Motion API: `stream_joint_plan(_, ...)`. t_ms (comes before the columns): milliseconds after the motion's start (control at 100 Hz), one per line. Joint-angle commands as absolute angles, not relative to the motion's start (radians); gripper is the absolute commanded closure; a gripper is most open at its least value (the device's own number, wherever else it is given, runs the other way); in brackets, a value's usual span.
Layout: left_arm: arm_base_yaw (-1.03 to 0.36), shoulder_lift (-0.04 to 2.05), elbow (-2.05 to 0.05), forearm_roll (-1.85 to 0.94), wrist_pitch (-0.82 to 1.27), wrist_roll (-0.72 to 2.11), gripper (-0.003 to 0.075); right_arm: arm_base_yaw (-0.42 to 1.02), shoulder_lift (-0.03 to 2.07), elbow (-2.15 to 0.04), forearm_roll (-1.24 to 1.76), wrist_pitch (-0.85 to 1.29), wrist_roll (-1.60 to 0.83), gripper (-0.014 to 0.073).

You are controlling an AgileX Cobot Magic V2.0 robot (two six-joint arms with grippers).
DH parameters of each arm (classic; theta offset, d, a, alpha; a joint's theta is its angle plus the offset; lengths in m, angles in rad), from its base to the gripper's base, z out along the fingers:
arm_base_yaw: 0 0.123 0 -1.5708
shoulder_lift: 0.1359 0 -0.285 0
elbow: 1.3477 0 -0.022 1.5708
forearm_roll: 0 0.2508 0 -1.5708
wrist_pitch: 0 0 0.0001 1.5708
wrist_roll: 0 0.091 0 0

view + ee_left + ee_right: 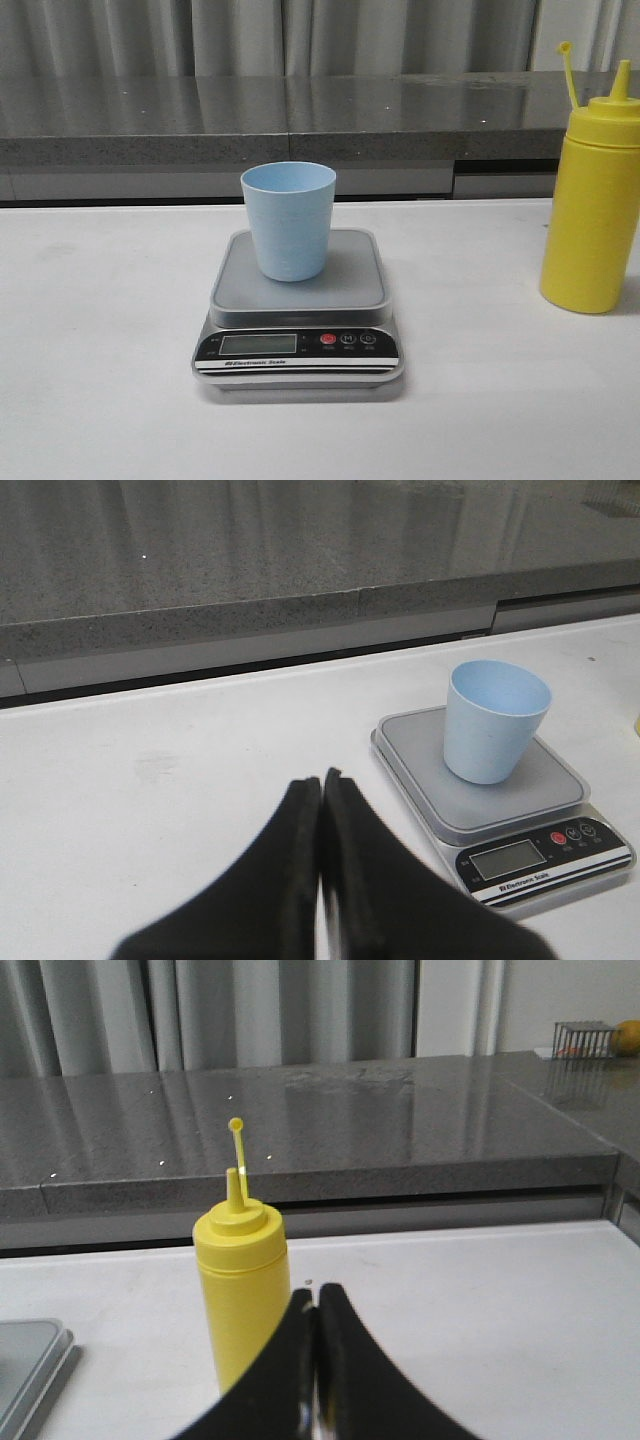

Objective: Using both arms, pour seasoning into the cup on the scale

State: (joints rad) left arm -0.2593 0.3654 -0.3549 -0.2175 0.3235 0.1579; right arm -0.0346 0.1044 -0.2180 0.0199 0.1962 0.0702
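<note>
the left hand (321, 780) is held well above the white counter (100, 350), its two black fingers pressed together at the tips with nothing between them. it is apart from the scale (500, 810), which lies off to one side of it in the left wrist view.

in the front view, the scale (298, 315) rests near the middle of the counter, its black front panel with lcd display and red button (328, 340) facing the camera. the pale blue cup (288, 220) stands upright on the grey platform, toward the back of it, open mouth up; what little shows of its inside looks bare.

well to the right of the scale stands the yellow seasoning bottle (592, 200), upright on the counter, its cap strap sticking up beside the nozzle.

the right hand (317, 1305) is closed too, fingertips meeting, gripping nothing. the seasoning bottle (243, 1280) stands just beyond it, partly hidden by the fingers; whether they touch cannot be told.
</note>
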Motion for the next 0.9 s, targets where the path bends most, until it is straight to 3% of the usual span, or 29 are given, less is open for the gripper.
stream_joint_plan(0, -0.259, 0.372, -0.382, -0.231, 0.248, 0.153, 0.0741, -0.047, 0.102, -0.238, -0.007, 0.119, 0.077, 0.0661)
stream_joint_plan(690, -0.259, 0.372, -0.382, -0.231, 0.248, 0.153, 0.0741, -0.047, 0.102, -0.218, -0.007, 0.107, 0.076, 0.0661)
stream_joint_plan(890, -0.259, 0.372, -0.382, -0.231, 0.248, 0.153, 0.0741, -0.047, 0.086, -0.092, -0.014, -0.096, 0.109, 0.0661)
